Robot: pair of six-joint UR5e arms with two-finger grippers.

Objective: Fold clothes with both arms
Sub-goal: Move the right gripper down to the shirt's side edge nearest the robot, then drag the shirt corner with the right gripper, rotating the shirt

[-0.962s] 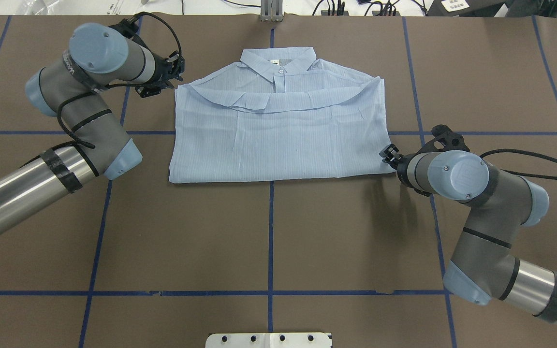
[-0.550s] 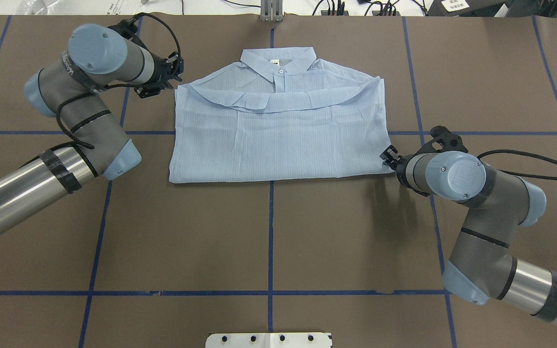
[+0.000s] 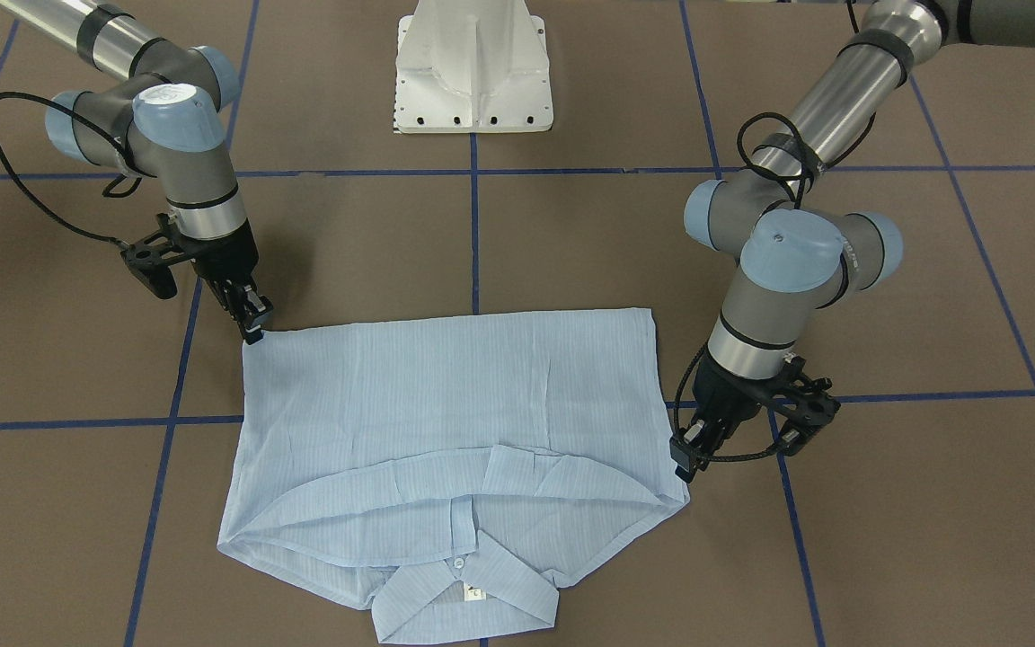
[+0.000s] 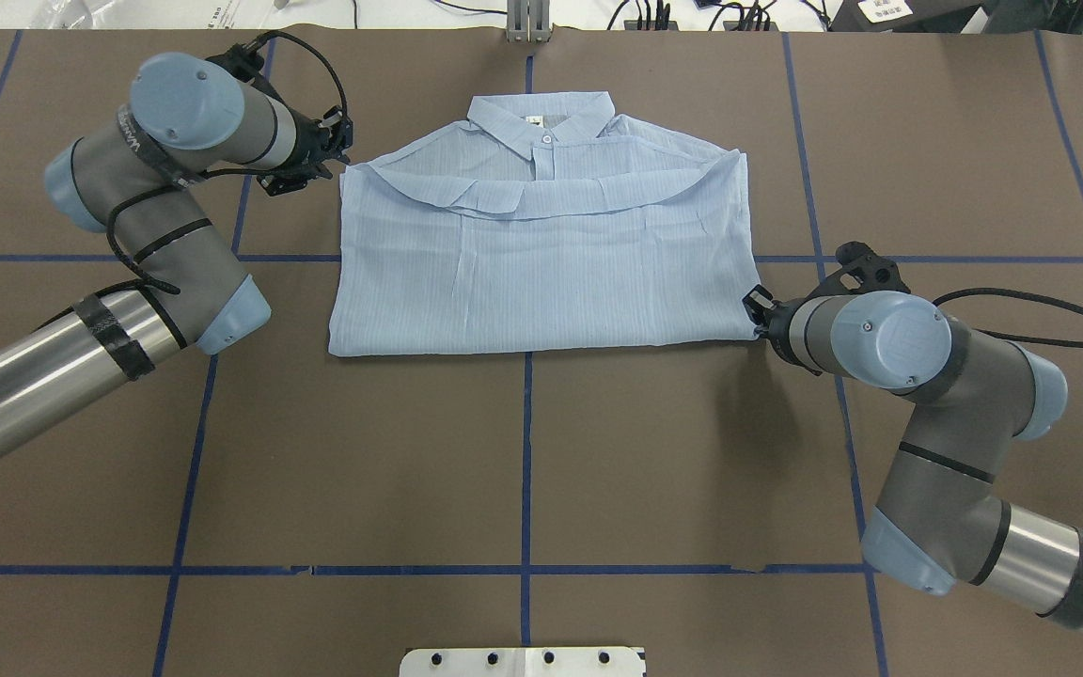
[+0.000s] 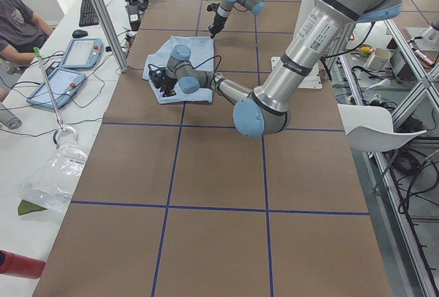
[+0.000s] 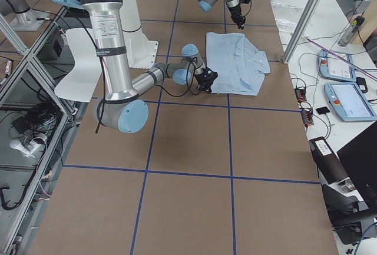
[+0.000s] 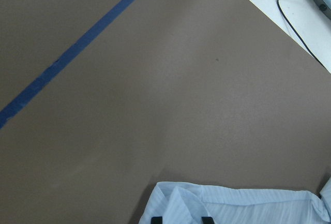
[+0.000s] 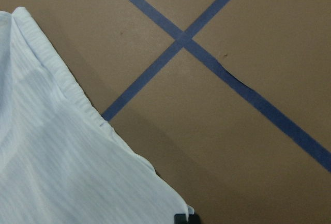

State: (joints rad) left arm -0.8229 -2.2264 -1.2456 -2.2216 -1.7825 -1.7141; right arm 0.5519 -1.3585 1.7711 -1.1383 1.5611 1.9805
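The thin pale-blue striped shirt (image 4: 541,273) lies folded flat on the brown blue-taped table (image 4: 673,451). The left black two-finger gripper (image 3: 684,456) is above its collar-side corner, fingertips (image 7: 157,220) narrowly apart; the right black gripper (image 3: 255,325) pinches the opposite hem corner

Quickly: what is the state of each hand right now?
Left hand: open, fingertips above the shirt.
Right hand: closed; at a shirt corner.
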